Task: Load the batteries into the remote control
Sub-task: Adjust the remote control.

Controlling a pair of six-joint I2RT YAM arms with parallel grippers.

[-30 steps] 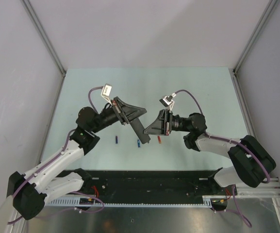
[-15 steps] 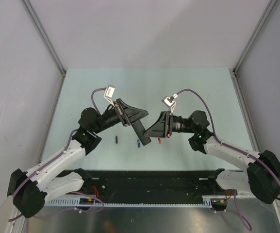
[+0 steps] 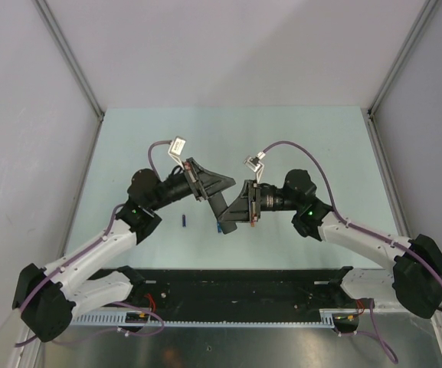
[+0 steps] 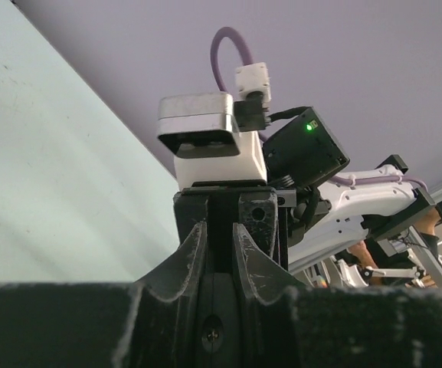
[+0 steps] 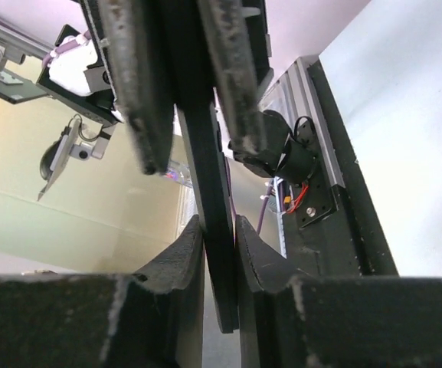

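remote control [image 3: 220,208] is pinned between both grippers, tilted, above the table [image 3: 320,153].

left gripper [image 3: 210,190]: clamped tight on the remote's far end. Its wrist view shows the bar edge-on between the fingers.

right gripper [image 5: 219,230]: straddles the near part, fingers [image 5: 184,253] flat against both faces with no gap visible, so pinched onto it.

dark blue battery [image 3: 184,221] lies on the table left of the remote, well apart from both grippers. lighter blue battery [image 3: 218,228] is at the remote's near tip, partly hidden. Can't tell if they touch.
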